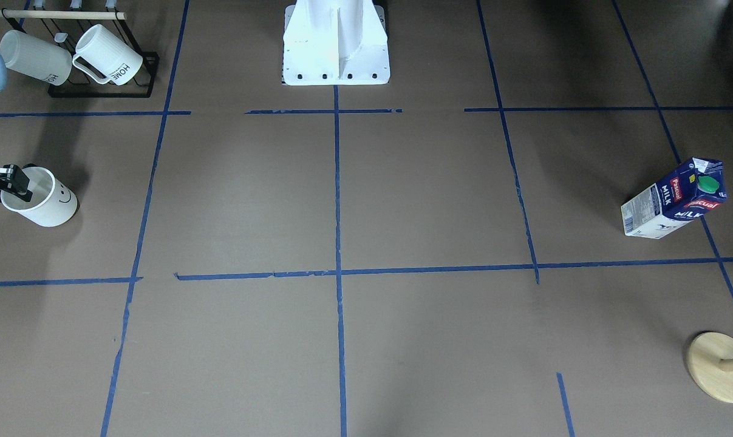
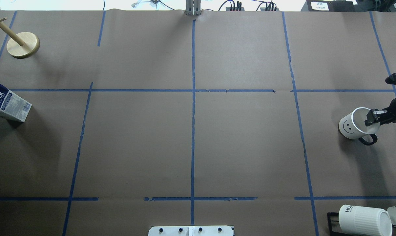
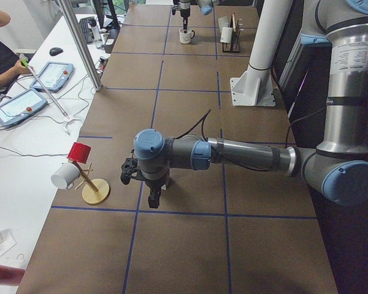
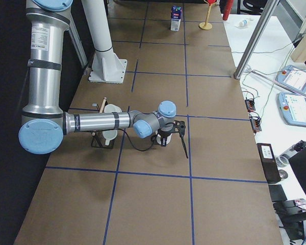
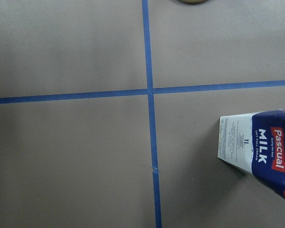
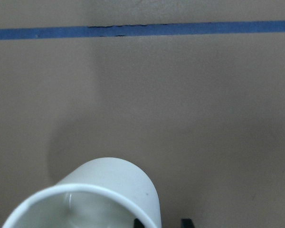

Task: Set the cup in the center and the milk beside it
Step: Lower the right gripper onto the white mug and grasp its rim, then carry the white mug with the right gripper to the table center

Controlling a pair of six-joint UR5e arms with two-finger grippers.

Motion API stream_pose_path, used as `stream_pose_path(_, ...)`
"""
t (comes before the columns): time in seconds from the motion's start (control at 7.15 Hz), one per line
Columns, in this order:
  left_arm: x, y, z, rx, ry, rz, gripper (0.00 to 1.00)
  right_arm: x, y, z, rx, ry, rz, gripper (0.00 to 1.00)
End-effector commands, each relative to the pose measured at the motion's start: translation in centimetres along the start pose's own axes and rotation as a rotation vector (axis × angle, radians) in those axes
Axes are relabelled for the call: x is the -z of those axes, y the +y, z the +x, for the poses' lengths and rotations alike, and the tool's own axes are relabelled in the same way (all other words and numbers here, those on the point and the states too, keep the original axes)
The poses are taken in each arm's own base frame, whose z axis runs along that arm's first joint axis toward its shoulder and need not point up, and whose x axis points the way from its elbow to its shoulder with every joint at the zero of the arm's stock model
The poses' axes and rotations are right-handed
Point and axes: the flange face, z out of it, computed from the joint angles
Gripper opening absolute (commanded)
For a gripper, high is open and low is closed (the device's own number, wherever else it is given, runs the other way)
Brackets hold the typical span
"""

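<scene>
Front-facing view: the cup [image 1: 50, 203], smooth glossy white with its smiley showing, stands at the view's left edge on the robot's right, well apart from the center [image 1: 338, 273]. The right claw [image 1: 11, 182] sits at its rim with one dark finger inside the mouth. The arm is cut off by the frame, and I cannot tell whether the claw squeezes the wall. The milk [image 1: 676, 200], a printed carton with a green cap, stands at the opposite edge. Ribbed mugs [image 1: 108, 57] lie in a black wire rack [image 1: 99, 91]. The wooden stand [image 1: 718, 367] is half cropped.

Overhead view: the cup's dark handle points toward the robot. The carton's top is cut off.

Left side view: the left claw [image 3: 154, 199] hangs above the brown paper. It is too small to judge whether it is spread or pressed together.

Right side view: the near arm's wrist covers most of the cup.

Left wrist view: only part of the carton shows, and no fingers.

Right wrist view: the cup's rim is cropped at the bottom, with two dark tips just beside it.
</scene>
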Motion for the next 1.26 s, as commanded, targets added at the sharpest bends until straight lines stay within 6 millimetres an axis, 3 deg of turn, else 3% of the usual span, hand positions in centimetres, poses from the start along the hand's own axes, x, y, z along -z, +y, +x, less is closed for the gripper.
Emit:
stream_pose_path(0.0,0.2,0.0,0.1,0.0,0.0,0.003,1.0,1.0,0.1,-0.9,0.012,-0.019,0.013,0.0)
stream_pose_path(0.14,0.5,0.0,0.4,-0.005,0.0,0.008,1.0,2.8,0.1,-2.0,0.019,-0.042,0.029,0.0)
stream_pose_path(0.28,0.5,0.0,0.4,-0.005,0.0,0.008,1.0,6.2,-0.6,-2.6,-0.019,-0.058,0.043,0.0)
stream_pose_path(0.42,0.4,0.0,0.4,-0.006,0.0,0.007,1.0,9.2,-0.9,-5.6,-0.037,-0.049,0.033,0.0)
stream_pose_path(0.56,0.4,0.0,0.5,-0.006,0.0,0.007,1.0,12.3,-3.1,-10.1,-0.074,-0.028,0.019,0.0)
stream_pose_path(0.7,0.5,0.0,0.4,-0.005,0.0,0.008,1.0,14.3,-5.4,-16.7,-0.12,-0.044,0.01,0.0)
stream_pose_path(0.84,0.4,0.0,0.4,-0.006,0.0,0.007,1.0,13.0,-5.3,-24.7,-0.173,-0.069,-0.023,0.0)
stream_pose_path(0.98,0.4,0.0,0.4,-0.005,0.0,0.006,1.0,11.5,-6.6,-33.4,-0.255,-0.071,-0.011,0.0)
stream_pose_path(1.12,0.4,0.0,0.4,-0.005,0.0,0.006,1.0,9.3,-8.0,-40.0,-0.358,-0.05,-0.007,0.0)
